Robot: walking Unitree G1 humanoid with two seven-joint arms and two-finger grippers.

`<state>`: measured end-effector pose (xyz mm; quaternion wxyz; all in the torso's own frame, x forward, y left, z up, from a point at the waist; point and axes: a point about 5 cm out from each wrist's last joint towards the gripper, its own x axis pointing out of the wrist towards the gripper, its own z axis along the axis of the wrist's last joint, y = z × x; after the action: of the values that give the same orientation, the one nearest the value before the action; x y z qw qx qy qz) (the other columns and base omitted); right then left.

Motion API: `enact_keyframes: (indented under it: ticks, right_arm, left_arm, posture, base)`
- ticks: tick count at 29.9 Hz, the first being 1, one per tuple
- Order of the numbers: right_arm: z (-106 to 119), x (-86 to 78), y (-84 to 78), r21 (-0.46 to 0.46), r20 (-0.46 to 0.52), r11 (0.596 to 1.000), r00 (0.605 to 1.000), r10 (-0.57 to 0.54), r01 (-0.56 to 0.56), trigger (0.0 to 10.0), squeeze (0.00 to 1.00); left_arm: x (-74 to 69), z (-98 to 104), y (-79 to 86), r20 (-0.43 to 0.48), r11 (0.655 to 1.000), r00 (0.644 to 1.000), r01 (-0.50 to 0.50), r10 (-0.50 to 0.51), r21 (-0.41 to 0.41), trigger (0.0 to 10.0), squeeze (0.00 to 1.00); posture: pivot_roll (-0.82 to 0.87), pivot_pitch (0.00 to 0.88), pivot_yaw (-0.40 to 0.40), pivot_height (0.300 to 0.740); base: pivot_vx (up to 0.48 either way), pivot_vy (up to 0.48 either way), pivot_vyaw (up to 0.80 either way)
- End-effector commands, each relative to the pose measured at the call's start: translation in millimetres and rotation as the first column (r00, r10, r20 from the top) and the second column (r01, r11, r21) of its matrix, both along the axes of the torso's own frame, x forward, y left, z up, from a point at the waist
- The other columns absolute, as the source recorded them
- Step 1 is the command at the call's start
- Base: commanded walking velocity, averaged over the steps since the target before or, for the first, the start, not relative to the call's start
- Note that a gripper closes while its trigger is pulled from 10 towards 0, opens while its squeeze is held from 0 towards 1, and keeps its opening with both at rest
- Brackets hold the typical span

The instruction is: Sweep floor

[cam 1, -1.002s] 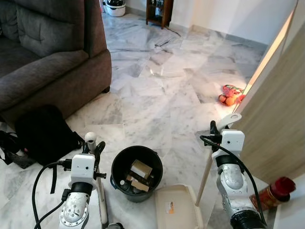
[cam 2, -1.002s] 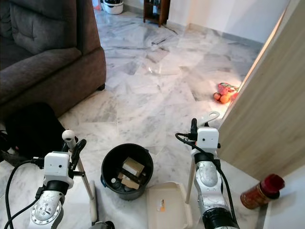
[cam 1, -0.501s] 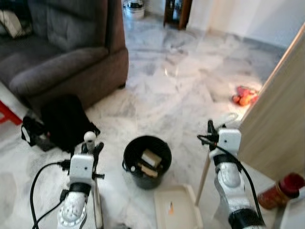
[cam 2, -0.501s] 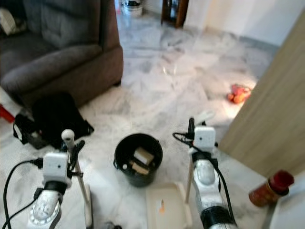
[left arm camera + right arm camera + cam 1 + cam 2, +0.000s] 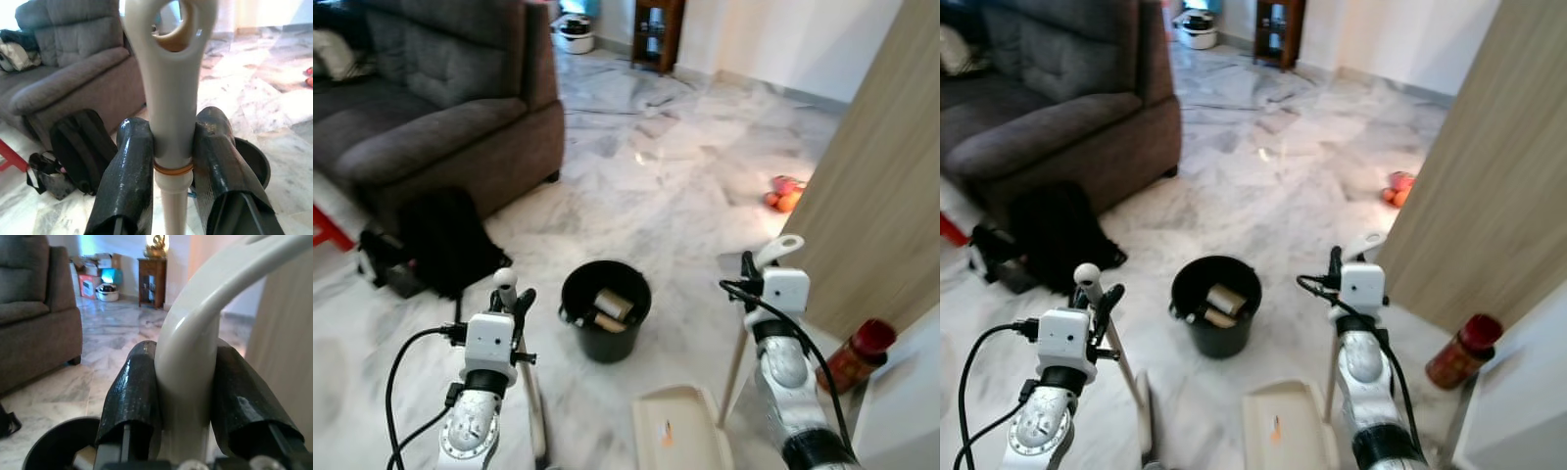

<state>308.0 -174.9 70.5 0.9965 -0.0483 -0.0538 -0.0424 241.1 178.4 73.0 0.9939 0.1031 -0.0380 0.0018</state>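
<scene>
Left wrist view puts me right on the left gripper (image 5: 171, 161), its two black fingers (image 5: 128, 171) clamped on the cream broom handle (image 5: 171, 103) just under the hanging loop. On the other wrist, the right gripper (image 5: 183, 396) squeezes the curved top of the dustpan handle (image 5: 195, 333) the same way. So I have one tool in each hand: one broom, one dustpan.

From the head camera, nearest to me the dustpan tray (image 5: 680, 436) lies flat on the marble floor (image 5: 646, 196) between my arms, with a small orange scrap (image 5: 666, 431) on it. The broom shaft runs down beside my left arm; its bristles I can't make out. Just beyond the tray stands one black bucket (image 5: 604, 311), upright, with a few bits of cardboard rubbish inside.

I judge the step in hand to be getting the collected dirt into that bucket, or setting up for the next sweep. To do it well I should keep the tray level until its lip is over the rim, then tip slowly, holding the broom clear so it doesn't knock the bucket over.

Further out: one red-capped jar (image 5: 855, 352) by the wooden panel (image 5: 871, 186) on my right, one black backpack (image 5: 445, 240) against one grey sofa (image 5: 431, 108) on my left, and one small orange-red clump (image 5: 783, 191) on the floor well beyond, near the panel's far end
</scene>
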Motion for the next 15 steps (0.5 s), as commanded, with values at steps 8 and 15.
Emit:
enact_keyframes:
  ticks: [8, 15]
  right_arm:
    - [12.2, 8.6, -1.3, 0.026, 0.055, 1.000, 0.998, -0.011, 0.010, 10.0, 0.00]
    - [15.3, 12.9, 1.1, 0.035, 0.068, 0.999, 0.998, -0.014, 0.012, 10.0, 0.00]
  left_arm:
    - [17.0, 7.9, 2.5, 0.041, 0.999, 0.999, 0.011, -0.012, 0.031, 10.0, 0.00]
    - [27.8, 12.1, 3.8, 0.057, 0.999, 0.998, 0.008, -0.010, 0.032, 10.0, 0.00]
  posture:
    - [0.13, 0.000, 0.013, 0.740]
    - [0.13, 0.000, 0.017, 0.740]
  base:
    - [0.000, 0.000, 0.00]
    - [0.000, 0.000, 0.00]
